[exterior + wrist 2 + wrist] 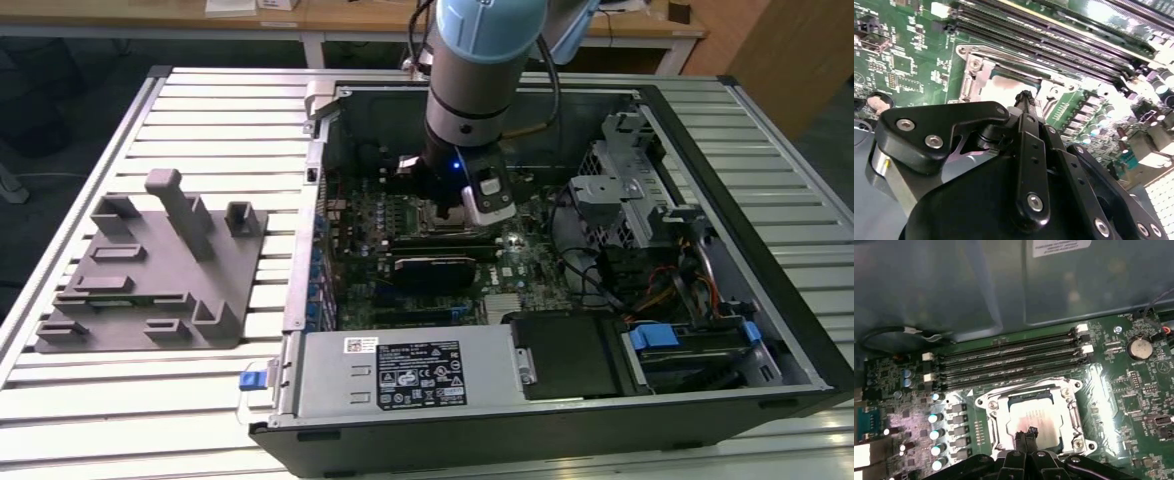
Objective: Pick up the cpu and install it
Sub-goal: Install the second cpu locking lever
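The cpu (1036,416) is a pale silvery square lying flat inside the metal-framed socket (1070,390) on the green motherboard. In the second wrist view the cpu (1000,90) shows within the socket frame (974,67), partly covered by the gripper's black linkage. My gripper (1026,432) hangs right over the chip's near edge, its two thin fingertips pressed together with nothing between them. I cannot tell whether the tips touch the chip. In the exterior view the gripper (447,207) reaches down into the open computer case, over the middle of the board.
A grey plastic tray (147,270) lies on the slatted table at the exterior view's left. Memory slots (1009,357) run beside the socket. A black block (434,272), the power supply (400,375) and a drive cage (627,190) crowd the case.
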You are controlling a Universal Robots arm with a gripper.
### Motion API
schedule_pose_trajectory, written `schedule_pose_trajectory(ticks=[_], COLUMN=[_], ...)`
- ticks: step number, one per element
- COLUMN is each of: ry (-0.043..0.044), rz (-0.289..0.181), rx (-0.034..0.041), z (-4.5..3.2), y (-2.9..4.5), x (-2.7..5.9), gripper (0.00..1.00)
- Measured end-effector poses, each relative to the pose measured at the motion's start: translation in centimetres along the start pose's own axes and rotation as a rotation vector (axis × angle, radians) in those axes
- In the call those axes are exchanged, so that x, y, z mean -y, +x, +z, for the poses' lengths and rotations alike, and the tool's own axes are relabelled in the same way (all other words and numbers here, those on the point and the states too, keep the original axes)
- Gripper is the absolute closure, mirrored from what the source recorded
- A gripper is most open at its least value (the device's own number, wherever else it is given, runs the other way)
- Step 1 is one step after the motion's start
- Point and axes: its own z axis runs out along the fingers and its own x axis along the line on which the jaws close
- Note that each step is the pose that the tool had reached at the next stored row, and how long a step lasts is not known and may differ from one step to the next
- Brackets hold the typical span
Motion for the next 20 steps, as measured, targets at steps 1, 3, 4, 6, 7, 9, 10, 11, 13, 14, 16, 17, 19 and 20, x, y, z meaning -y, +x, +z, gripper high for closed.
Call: schedule_pose_trajectory(ticks=[1,3,4,6,7,9,10,11,13,14,16,17,19,20], ry=[0.0032,0.0097,0.0130,0.0207,0.0275,0.0425,0.0483,0.0543,0.0622,0.0678,0.0788,0.0843,0.0937,0.0965], rz=[0.001,0.001,0.002,0.002,0.002,0.003,0.003,0.003,0.003,0.003,0.004,0.004,0.004,0.004], rx=[0.0007,0.0021,0.0028,0.0044,0.0058,0.0088,0.0099,0.0111,0.0127,0.0139,0.0168,0.0183,0.0212,0.0221], z=[0.01,0.04,0.06,0.12,0.16,0.21,0.22,0.23,0.27,0.28,0.29,0.30,0.32,0.31], y=[-0.16,-0.50,-0.67,-0.76,-0.74,-0.70,-0.68,-0.66,-0.64,-0.63,-0.60,-0.59,-0.56,-0.54], x=[-0.12,-0.36,-0.50,-0.85,-1.00,-1.21,-1.29,-1.38,-1.52,-1.58,-1.69,-1.75,-1.88,-1.92], gripper=[0.89,0.89,0.89,0.89,0.89,0.89,0.89,0.89,0.89,0.89,0.89,0.89,0.89,0.89])
